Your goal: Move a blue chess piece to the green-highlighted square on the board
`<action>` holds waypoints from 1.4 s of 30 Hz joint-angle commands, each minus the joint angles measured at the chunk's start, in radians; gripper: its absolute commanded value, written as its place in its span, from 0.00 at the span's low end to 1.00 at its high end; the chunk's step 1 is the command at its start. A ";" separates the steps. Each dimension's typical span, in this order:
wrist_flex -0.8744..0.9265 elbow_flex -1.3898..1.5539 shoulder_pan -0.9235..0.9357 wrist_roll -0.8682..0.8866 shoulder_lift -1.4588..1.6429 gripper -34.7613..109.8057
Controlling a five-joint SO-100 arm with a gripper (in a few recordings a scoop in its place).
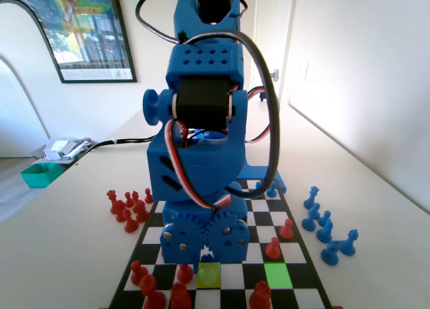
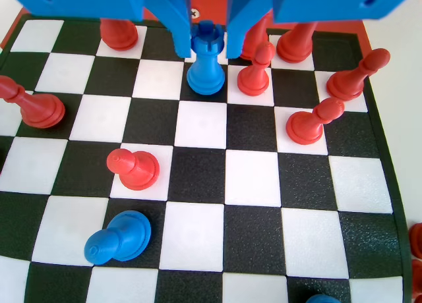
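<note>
Fingers (image 2: 208, 43) around blue piece (image 2: 206, 66) (crenellated top)

In the wrist view, a castle-topped piece (image 2: 206, 64) stands on the board (image 2: 386, 158) between the tool's (image 2: 209, 43) jaws, a pawn (image 2: 254, 71) just right of it.

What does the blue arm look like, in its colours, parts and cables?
The arm is bright blue plastic with black motor blocks and a grid of round holes on top. Thick black cables loop around it; thin red and white wires run down its front. The end effector has two blue jaws below paired gear wheels with screws.
</note>
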 commanded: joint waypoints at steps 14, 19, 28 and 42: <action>0.083 -0.032 -0.003 0.011 0.061 0.25; 0.155 -0.064 -0.023 0.041 0.104 0.25; 0.239 -0.074 -0.089 0.115 0.183 0.25; 0.347 -0.256 -0.198 0.273 0.121 0.25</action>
